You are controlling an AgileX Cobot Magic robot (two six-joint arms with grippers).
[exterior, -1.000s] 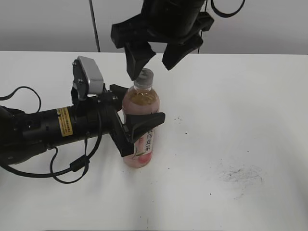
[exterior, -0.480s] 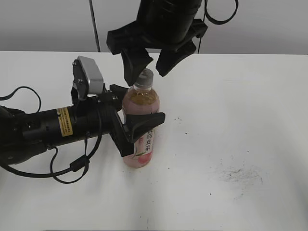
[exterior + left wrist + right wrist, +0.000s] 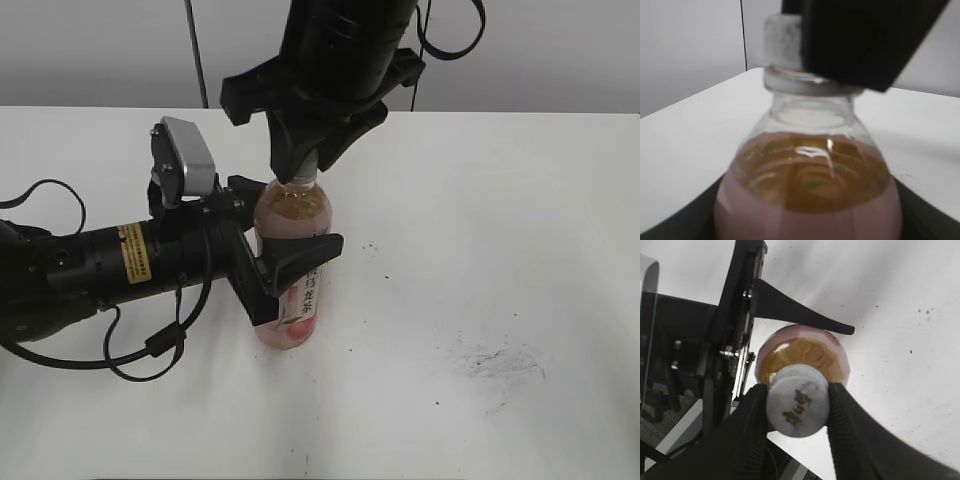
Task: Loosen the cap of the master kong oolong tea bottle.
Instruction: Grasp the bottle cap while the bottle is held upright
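Note:
The master kong oolong tea bottle [image 3: 291, 290] stands upright on the white table, amber tea above a pink label. My left gripper [image 3: 281, 236] reaches in from the left and is shut around the bottle's body, one finger [image 3: 308, 254] in front. My right gripper [image 3: 303, 160] comes down from above, and its two black fingers press on either side of the cap [image 3: 798, 407], white with a dark logo on top. In the left wrist view the cap [image 3: 783, 36] shows half covered by a right finger [image 3: 865, 40]. The exterior view partly hides the cap behind the fingers.
The left arm and its looping cable [image 3: 150, 350] lie across the table's left side. Dark smudges [image 3: 502, 364] mark the tabletop at the right front. A thin dark line [image 3: 196, 50] runs up the grey wall behind.
The right gripper has come down over the bottle top and its fingers have closed from wide apart onto the cap. The left gripper and the bottle have not moved.

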